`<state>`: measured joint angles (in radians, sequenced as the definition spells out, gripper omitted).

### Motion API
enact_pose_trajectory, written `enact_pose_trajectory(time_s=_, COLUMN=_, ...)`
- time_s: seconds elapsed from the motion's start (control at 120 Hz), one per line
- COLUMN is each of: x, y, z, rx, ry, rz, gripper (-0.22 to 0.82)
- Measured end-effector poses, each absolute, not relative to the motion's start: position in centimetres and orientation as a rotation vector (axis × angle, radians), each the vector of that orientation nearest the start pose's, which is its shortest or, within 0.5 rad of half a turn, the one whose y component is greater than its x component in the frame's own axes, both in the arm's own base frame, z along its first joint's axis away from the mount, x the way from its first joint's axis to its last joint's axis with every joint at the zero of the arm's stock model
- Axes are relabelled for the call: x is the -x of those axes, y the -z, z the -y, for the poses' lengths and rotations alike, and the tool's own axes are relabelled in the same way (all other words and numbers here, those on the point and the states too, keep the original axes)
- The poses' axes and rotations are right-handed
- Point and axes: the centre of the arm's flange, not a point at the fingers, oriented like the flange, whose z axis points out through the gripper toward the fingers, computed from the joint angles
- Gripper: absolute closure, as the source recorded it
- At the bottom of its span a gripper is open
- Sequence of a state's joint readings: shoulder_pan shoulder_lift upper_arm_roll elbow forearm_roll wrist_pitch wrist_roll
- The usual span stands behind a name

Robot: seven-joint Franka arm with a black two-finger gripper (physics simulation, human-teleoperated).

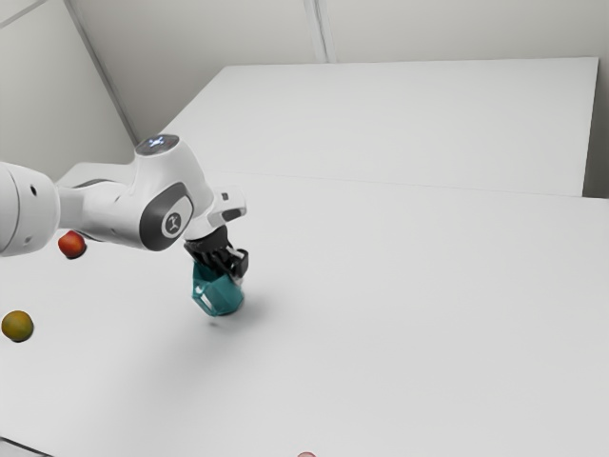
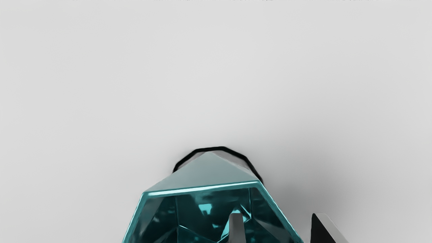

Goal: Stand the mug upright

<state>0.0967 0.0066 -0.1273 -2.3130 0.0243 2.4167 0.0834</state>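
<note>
the teal mug [image 1: 219, 293] is on or just over the white table [image 1: 400, 314], right beneath the claw [image 2: 277, 217] of the only arm in sight. its mouth is turned toward the claw; its long axis runs from there down to the base. it looks tilted in the exterior view, though how far it leans, and whether the base sits flat, cannot be told.

the claw is spread: one finger reaches into the mouth and the other stands outside, a bit clear of the wall between them. that fits a claw settling over the rim to take hold, and equally one that has let the wall go. either way, what matters is how the mug's axis lies against straight up, and with a finger inside, a sideways drift could drag or tip it. the red ball [image 1: 72, 244] and the olive ball [image 1: 17, 326] lie well apart.
</note>
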Motion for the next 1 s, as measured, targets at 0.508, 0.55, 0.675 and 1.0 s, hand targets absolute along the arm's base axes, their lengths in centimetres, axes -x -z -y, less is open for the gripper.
enact_pose_trajectory(time_s=0.508, x=-51.9, y=-38.5, z=2.3, rx=3.093, ry=0.252, rz=-0.245, gripper=0.08)
enact_pose_trajectory(time_s=0.55, x=-51.9, y=-38.9, z=2.1, rx=3.090, ry=0.264, rz=-0.242, gripper=0.07)
enact_pose_trajectory(time_s=0.675, x=-52.1, y=-41.0, z=2.5, rx=3.085, ry=0.295, rz=-0.249, gripper=0.05)
enact_pose_trajectory(time_s=1.0, x=-54.7, y=-49.7, z=3.3, rx=3.102, ry=0.213, rz=-0.253, gripper=0.03)
